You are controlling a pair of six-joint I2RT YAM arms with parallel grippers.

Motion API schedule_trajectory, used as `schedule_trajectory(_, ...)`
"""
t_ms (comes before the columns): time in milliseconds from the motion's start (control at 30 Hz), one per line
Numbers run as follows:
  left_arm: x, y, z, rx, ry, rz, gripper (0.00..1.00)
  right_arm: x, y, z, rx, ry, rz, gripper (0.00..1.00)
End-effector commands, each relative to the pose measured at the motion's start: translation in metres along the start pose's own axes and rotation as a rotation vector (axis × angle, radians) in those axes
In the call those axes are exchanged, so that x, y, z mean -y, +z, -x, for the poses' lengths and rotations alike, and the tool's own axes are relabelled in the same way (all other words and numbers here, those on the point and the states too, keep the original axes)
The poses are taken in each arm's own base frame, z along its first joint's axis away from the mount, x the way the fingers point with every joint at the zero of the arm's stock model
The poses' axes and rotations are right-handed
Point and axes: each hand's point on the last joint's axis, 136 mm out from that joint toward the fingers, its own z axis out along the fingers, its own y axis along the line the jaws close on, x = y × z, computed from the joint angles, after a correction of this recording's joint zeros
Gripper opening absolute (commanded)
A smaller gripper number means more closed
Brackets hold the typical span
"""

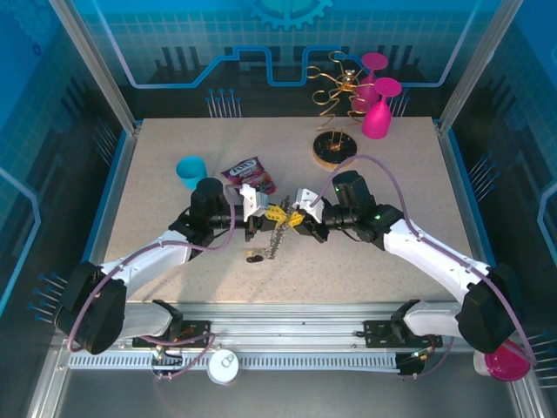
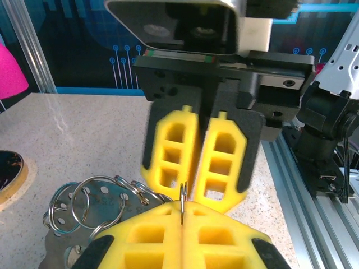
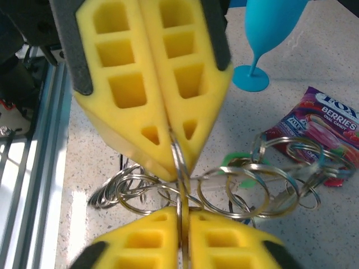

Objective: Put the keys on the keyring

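- Fingers of left gripper (image 2: 182, 213) are closed tight on the thin grey metal keyring (image 3: 179, 162) beside the purple snack packet (image 1: 248, 174).
- Opposing pulls could twist it loose.

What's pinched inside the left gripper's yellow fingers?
A thin metal loop, apparently the keyring, stands edge-on between the closed pads of the left gripper. How deep it reaches is covered by the pads.

keyring (image 3: 180, 185): thin grey metal loop, seen edge-on, upright, centre of the right wrist view | chain (image 1: 277, 237): silvery, hangs straight down from it, centre of the top view | split rings (image 3: 247, 188): silver, overlapping cluster, right of centre | keys (image 3: 238, 164): one green plastic head among the rings, blade hidden
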Motion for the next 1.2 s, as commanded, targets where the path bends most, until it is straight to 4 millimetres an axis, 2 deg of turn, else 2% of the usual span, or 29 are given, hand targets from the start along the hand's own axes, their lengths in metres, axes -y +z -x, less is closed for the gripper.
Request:
schedule_trajectory(0,0.004,-0.001,0.013,0.052,0.048,-0.03,0.0,0.005,-0.02,0.015,0.083,0.021,-0.017,0.23)
schedule_trajectory(67,0.004,0.0,0.013,0.051,0.045,-0.036,0.0,0.003,-0.024,0.011,0.099,0.028,-0.005,0.23)
schedule_trajectory(400,0.006,0.002,0.012,0.055,0.043,-0.064,0.0,-0.003,-0.022,0.033,0.2,0.005,0.064,0.23)
schedule_trajectory(767,0.007,0.001,0.015,0.067,0.039,-0.067,0.0,-0.006,-0.011,0.028,0.185,-0.002,0.107,0.21)
schedule_trajectory(933,0.007,0.002,0.017,0.074,0.031,-0.075,0.0,-0.007,-0.007,0.03,0.19,-0.008,0.127,0.13)
schedule_trajectory(967,0.007,0.002,0.017,0.074,0.032,-0.073,0.0,-0.008,-0.006,0.029,0.189,-0.006,0.132,0.09)
schedule_trajectory(1000,0.006,0.003,0.017,0.073,0.03,-0.072,0.0,-0.006,-0.01,0.04,0.208,-0.026,0.132,0.04)
schedule_trajectory(1033,0.005,0.003,0.016,0.068,0.027,-0.065,0.0,-0.007,-0.011,0.042,0.208,-0.031,0.134,0.0)
schedule_trajectory(1100,0.002,0.002,0.014,0.045,0.025,-0.047,0.0,-0.009,-0.014,0.043,0.196,-0.047,0.138,0.0)
schedule_trajectory(1167,-0.001,0.002,0.009,0.007,0.016,-0.026,0.08,-0.012,-0.018,0.041,0.157,-0.069,0.14,0.0)
